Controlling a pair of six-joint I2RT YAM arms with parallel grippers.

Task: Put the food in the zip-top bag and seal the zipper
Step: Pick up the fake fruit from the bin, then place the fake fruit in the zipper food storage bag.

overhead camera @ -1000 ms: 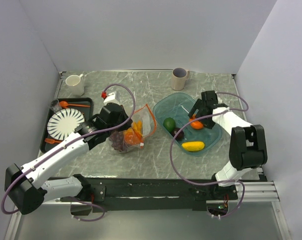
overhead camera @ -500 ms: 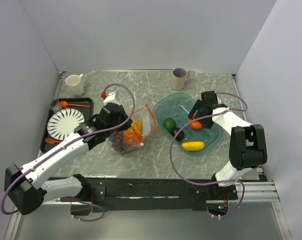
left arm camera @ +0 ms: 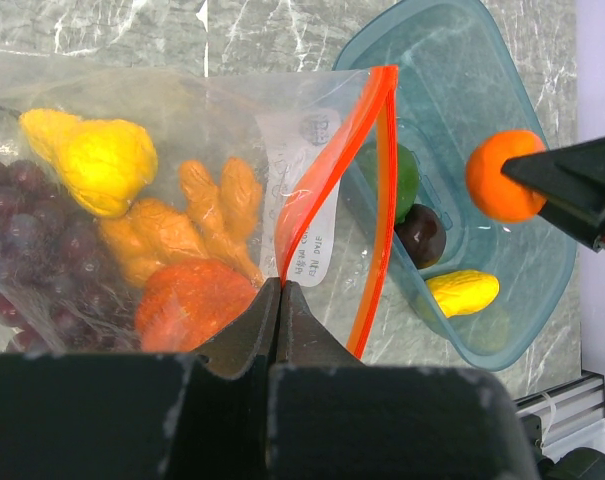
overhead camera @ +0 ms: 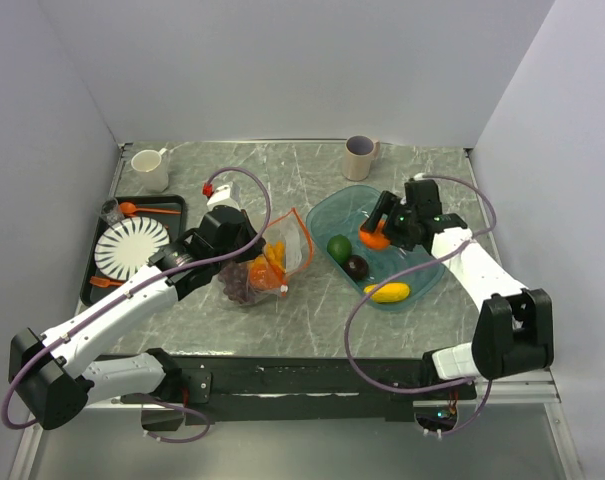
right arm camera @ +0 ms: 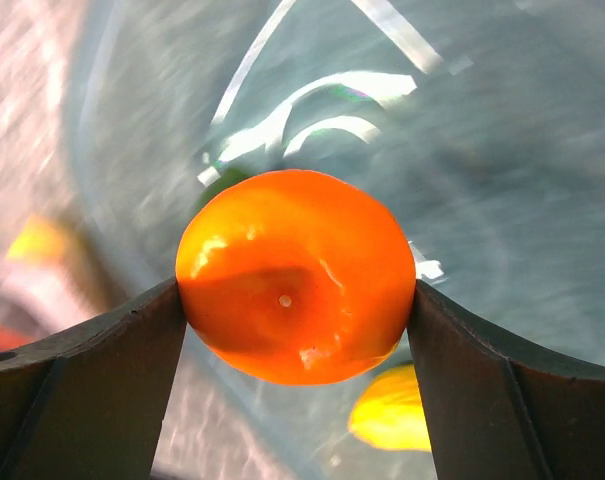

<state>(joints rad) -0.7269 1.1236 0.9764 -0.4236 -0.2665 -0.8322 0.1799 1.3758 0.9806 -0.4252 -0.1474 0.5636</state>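
**A:** What sits along the left edge of the surface?

**B:** A black tray (overhead camera: 177, 222) with a striped plate (overhead camera: 130, 247) and orange cutlery on it. A white mug (overhead camera: 150, 168) stands in the far-left corner.

**A:** And your left fingers?

**B:** My left fingers (left arm camera: 280, 287) are pressed fully together, pinching the bag (left arm camera: 232, 110) right at its zipper (left arm camera: 337, 145). The bag lies near the middle of the surface, and its mouth gapes toward the right edge. Inside it I see grapes (left arm camera: 32, 230), a yellow pear-shaped piece (left arm camera: 102, 160), pale orange bits (left arm camera: 202, 215) and a red-orange piece (left arm camera: 187, 300).

**A:** What's past the mouth?

**B:** The teal bowl (overhead camera: 357, 205) is just beside it, right of the middle. An avocado (overhead camera: 339, 247), a plum (overhead camera: 356, 266) and a lemon (overhead camera: 387, 292) lie in it.

**A:** Your right fingers?

**B:** My right fingers (right arm camera: 297, 300) stand wide apart, clamped on the orange (overhead camera: 374, 238) from both sides. I hold it over the bowl, apart from the other fruit. A cup (overhead camera: 360, 157) stands at the far edge, behind the bowl.
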